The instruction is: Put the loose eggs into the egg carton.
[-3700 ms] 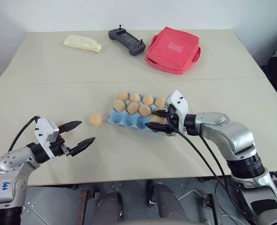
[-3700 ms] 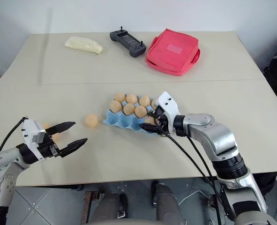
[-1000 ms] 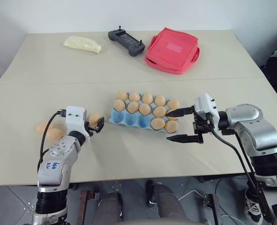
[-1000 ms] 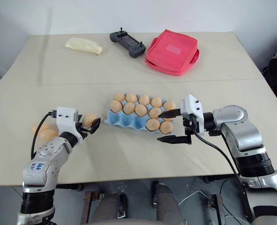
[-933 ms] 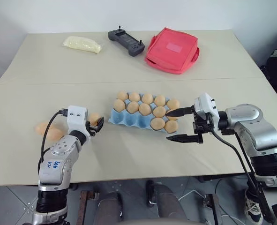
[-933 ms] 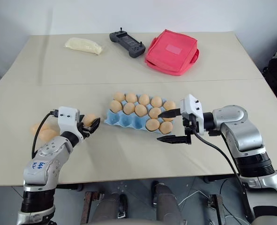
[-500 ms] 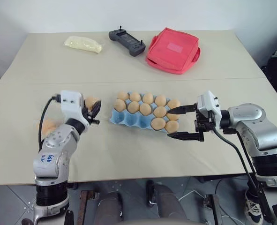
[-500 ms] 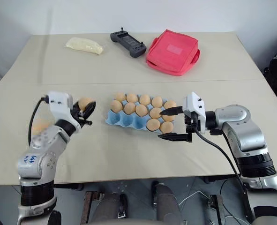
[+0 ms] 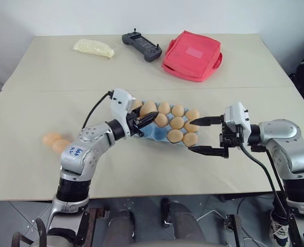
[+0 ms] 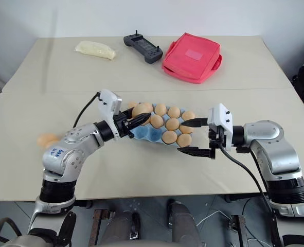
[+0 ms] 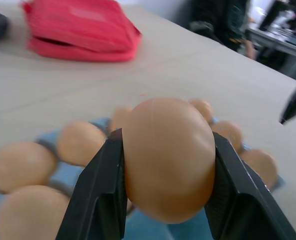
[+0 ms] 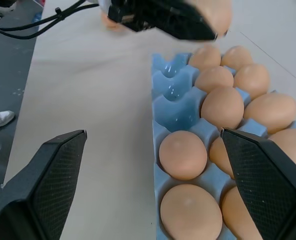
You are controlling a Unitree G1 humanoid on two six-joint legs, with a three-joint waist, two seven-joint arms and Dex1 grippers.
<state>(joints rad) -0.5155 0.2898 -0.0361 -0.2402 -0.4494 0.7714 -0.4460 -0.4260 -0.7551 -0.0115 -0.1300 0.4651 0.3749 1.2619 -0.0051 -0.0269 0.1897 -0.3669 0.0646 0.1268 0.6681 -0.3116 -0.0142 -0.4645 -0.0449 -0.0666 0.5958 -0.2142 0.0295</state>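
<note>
Over the egg carton (image 9: 159, 135) near the tabletop's front-middle, an egg (image 9: 147, 109) is being held clamped in the left gripper (image 9: 143, 120), having just been lifted from the left side. Placing is judged next; empty cups are showing. Right gripper (image 9: 207, 136) is being kept wide open, empty. Two loose eggs (image 9: 56, 142) are being left near the left edge.

left arm (image 9: 97, 139) hides the egg carton's (image 9: 157, 135) left end.

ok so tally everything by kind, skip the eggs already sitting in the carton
loose eggs on the table: 2
held egg, in the left jaws: 1
egg carton: 1
red pouch: 1
black controller: 1
pale yellow lump: 1
total: 7
</note>
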